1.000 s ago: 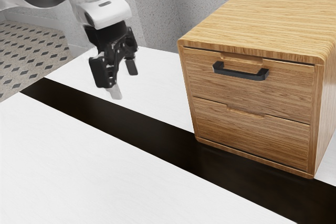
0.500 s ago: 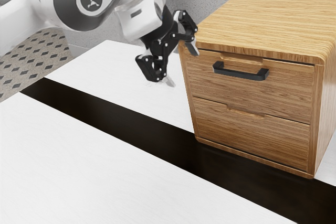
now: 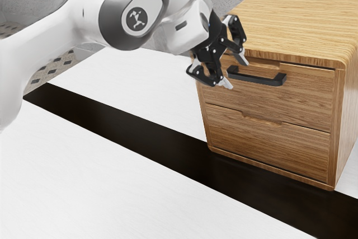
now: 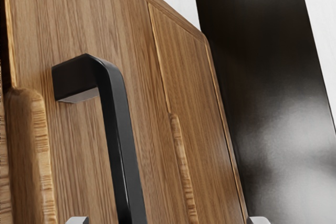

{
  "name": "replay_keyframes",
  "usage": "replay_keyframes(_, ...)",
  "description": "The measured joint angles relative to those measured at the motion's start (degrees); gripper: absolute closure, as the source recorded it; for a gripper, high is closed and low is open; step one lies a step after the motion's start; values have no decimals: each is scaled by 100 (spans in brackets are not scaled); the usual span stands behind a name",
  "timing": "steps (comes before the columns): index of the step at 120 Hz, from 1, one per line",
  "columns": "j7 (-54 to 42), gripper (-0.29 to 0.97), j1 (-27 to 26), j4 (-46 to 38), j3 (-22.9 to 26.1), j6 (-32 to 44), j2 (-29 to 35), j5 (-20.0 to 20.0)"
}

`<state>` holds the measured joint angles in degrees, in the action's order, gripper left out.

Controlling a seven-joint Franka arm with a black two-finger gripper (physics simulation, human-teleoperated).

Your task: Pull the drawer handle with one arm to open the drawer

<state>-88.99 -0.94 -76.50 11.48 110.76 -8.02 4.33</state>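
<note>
My jaws stand released and spread wide at the upper centre of the exterior view, just beside the left end of the black handle (image 3: 256, 76). It sits on the top drawer (image 3: 268, 98) of the wooden cabinet (image 3: 291, 20), at the frame's right on the striped surface (image 3: 112, 194). The drawer looks shut, flush with the cabinet front. In the wrist view the bar runs between my fingertips (image 4: 77, 220), nearer one than the other. I judge I should centre the bar, advance until it sits deep, clench firmly, then pull straight out along the drawer's travel, never upward or sideways, or the grip may slip.
</note>
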Motion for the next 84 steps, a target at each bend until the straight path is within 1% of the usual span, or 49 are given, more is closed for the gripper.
replay_keyframes(18,-4,38,-105,146,-9,194,-160,-20)
replay_keyframes(33,-8,40,-117,166,-69,314,-245,-27)
replay_keyframes(54,-2,44,-289,174,-90,453,-359,-26)
replay_keyframes(71,10,49,-324,127,-182,512,-421,-15)
replay_keyframes(84,27,56,-359,84,-212,538,-436,-12)
